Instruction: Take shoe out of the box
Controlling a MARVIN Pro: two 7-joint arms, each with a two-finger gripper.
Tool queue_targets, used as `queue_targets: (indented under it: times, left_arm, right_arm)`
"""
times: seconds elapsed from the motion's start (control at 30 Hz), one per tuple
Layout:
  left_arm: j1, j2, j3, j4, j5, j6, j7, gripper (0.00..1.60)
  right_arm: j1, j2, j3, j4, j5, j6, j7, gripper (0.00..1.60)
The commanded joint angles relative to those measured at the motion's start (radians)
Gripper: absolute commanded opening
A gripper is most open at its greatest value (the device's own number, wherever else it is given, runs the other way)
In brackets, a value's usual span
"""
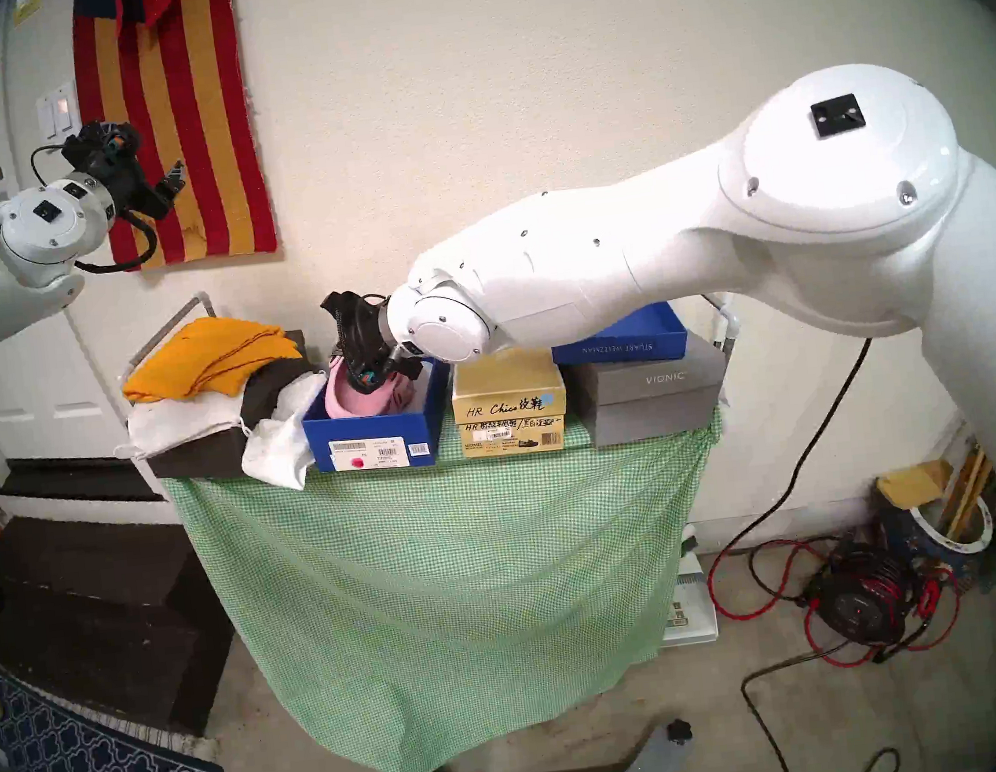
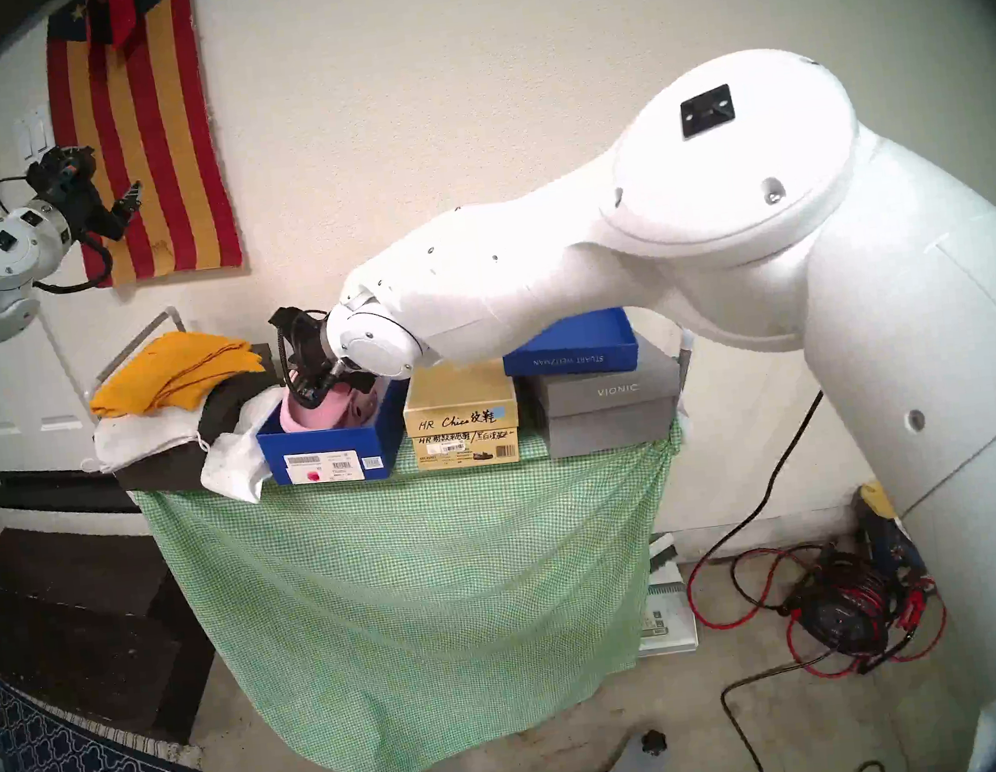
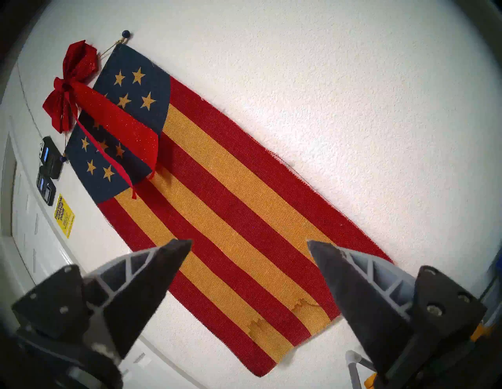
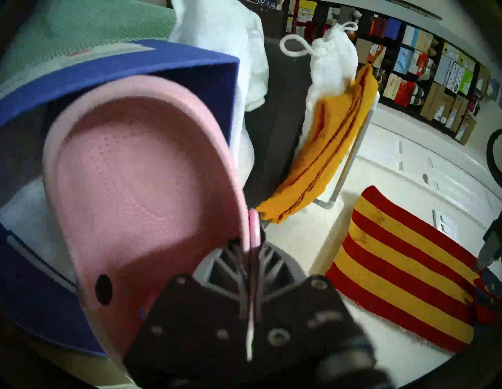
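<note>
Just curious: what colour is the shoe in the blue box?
Pink shoe, clearest in the right wrist view.

Glossy white rounded arms [image 1: 624, 265], small dark screws, black square pad atop elbow; black grippers [image 1: 165, 187], grey ribbed fingers [image 3: 152, 274], looping black cables.

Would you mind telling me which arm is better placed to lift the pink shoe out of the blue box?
Right. The right gripper is at the box, jaws closed on the shoe rim; the left gripper hangs open, up by the flag.
</note>
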Motion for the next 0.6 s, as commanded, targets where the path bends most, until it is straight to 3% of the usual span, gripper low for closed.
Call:
queue_targets:
  times: [0.0, 0.2, 0.4, 0.57]
  left_arm:
    - [0.000, 0.000, 0.000, 0.000, 0.000, 0.000, 0.000, 1.60]
    - [0.000, 0.000, 0.000, 0.000, 0.000, 0.000, 0.000, 1.60]
    - [0.000, 0.000, 0.000, 0.000, 0.000, 0.000, 0.000, 1.60]
    - [0.000, 0.000, 0.000, 0.000, 0.000, 0.000, 0.000, 1.60]
  right_arm:
    - [0.030, 0.015, -0.018, -0.062, -0.028, 0.032, -0.011, 0.00]
    - [0.146, 0.040, 0.001, -0.122, -0.050, 0.076, 0.014, 0.00]
    - [0.184, 0.095, 0.080, -0.098, -0.116, 0.076, 0.036, 0.00]
    - [0.244, 0.159, 0.114, -0.154, -0.158, 0.071, 0.085, 0.00]
